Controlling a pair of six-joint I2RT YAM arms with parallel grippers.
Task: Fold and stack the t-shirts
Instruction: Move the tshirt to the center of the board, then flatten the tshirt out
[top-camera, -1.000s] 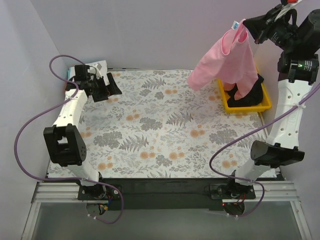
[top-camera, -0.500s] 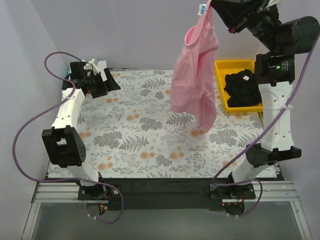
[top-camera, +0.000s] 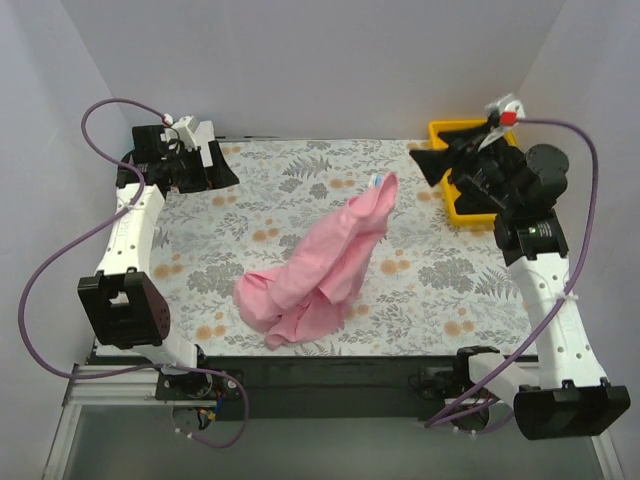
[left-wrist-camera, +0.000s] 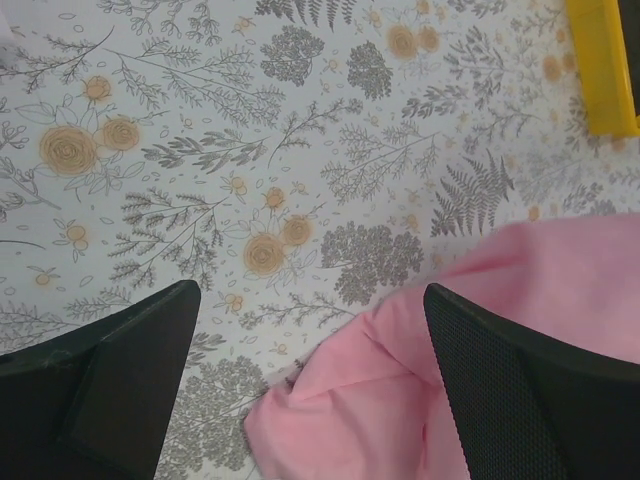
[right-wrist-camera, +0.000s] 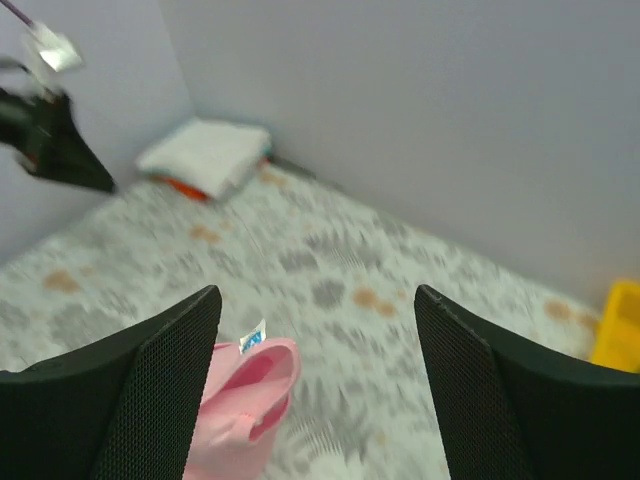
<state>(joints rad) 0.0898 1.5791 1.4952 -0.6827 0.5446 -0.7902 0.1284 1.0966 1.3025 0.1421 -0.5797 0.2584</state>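
Note:
A light pink t-shirt (top-camera: 320, 270) lies crumpled on the floral cloth in the near middle. Its collar end, with a small label, rises toward the back right. My right gripper (top-camera: 428, 163) hangs open above the table beside the yellow tray, apart from the shirt. In the right wrist view the pink collar (right-wrist-camera: 245, 395) shows below the left finger, with nothing between the fingers of the right gripper (right-wrist-camera: 318, 300). My left gripper (top-camera: 222, 170) is open at the back left. In its view, the left gripper (left-wrist-camera: 310, 300) looks down on the pink cloth (left-wrist-camera: 480, 340). The black t-shirt is hidden behind the right arm.
The yellow tray (top-camera: 445, 130) stands at the back right, mostly behind the right arm. Folded white cloth over an orange one (right-wrist-camera: 205, 155) lies in the far left corner against the wall. Grey walls close the back and both sides.
The right gripper swung down from high above the table and opened. The pink t-shirt it held dropped onto the middle of the cloth. The left arm barely moved.

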